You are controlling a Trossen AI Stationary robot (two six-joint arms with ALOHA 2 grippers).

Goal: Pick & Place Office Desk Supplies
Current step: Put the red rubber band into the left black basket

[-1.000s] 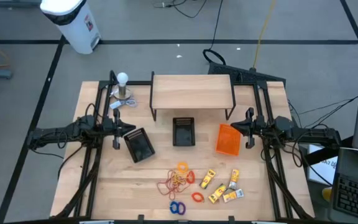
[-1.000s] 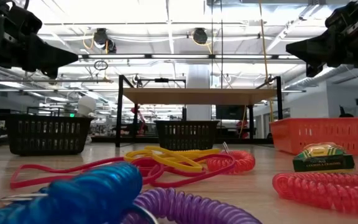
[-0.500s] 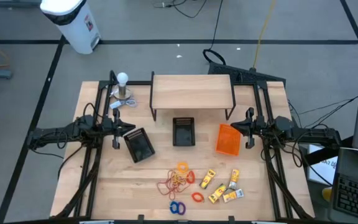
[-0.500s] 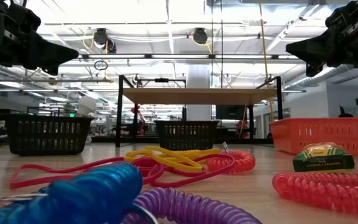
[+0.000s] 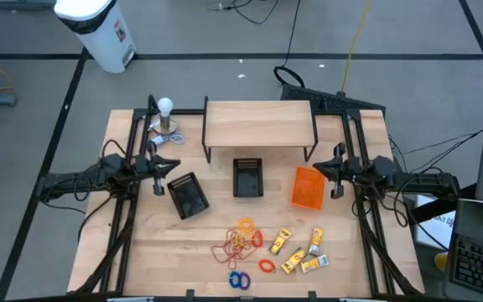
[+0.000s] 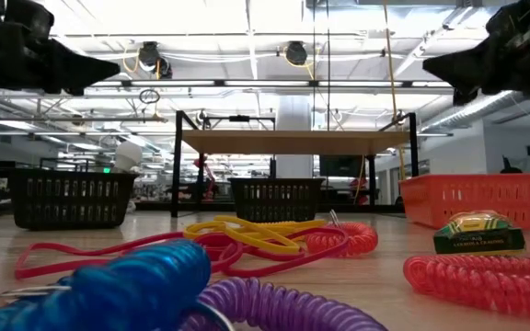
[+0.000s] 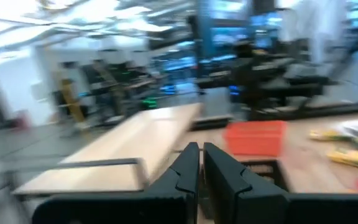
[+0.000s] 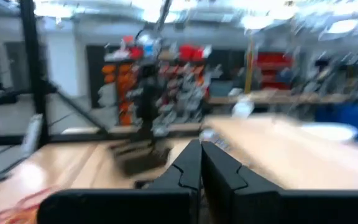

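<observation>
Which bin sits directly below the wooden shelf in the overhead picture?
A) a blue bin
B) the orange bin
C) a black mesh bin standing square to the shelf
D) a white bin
C: in the high view the square-set black mesh bin lies just in front of the wooden shelf, with the orange bin off to one side and the tilted black mesh bin to the other.

Robotics lab/workshop: open hall w/ strip lights [image 6: 247, 18], ceiling ducts, equipment racks [image 8: 166, 81], floor cables [image 5: 355, 42].
</observation>
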